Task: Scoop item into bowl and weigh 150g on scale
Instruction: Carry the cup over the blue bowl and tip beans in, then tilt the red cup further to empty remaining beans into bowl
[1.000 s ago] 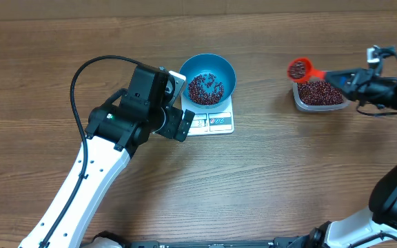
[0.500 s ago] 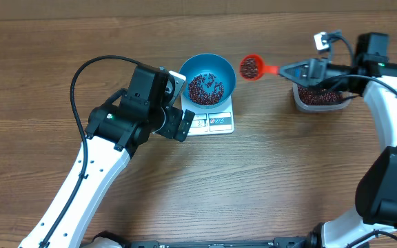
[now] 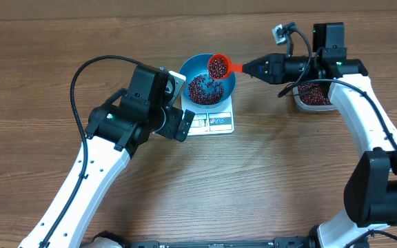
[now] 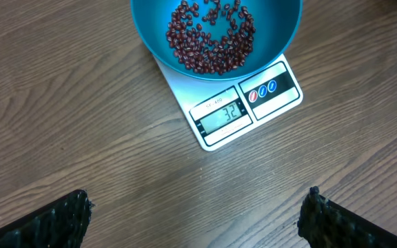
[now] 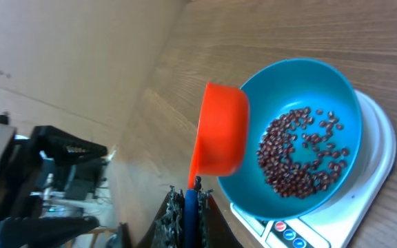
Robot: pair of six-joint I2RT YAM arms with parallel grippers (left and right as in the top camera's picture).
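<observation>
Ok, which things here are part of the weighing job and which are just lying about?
In the job: beans, blue bowl, scale, orange scoop, clear tub, right gripper shut on the scoop.
Idle: left gripper, open; wooden table.

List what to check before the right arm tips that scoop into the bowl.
1. Scoop loaded with beans and level: ok.
2. Scoop above the bowl, inside its rim: ok in the overhead view.
3. Right tool shut on the scoop handle: ok.
4. Bowl seated on the scale: ok.
5. Display readable: ok, it shows 32, so the target is not ok yet.
6. Left tool open, holding nothing and apart from the bowl: ok.
</observation>
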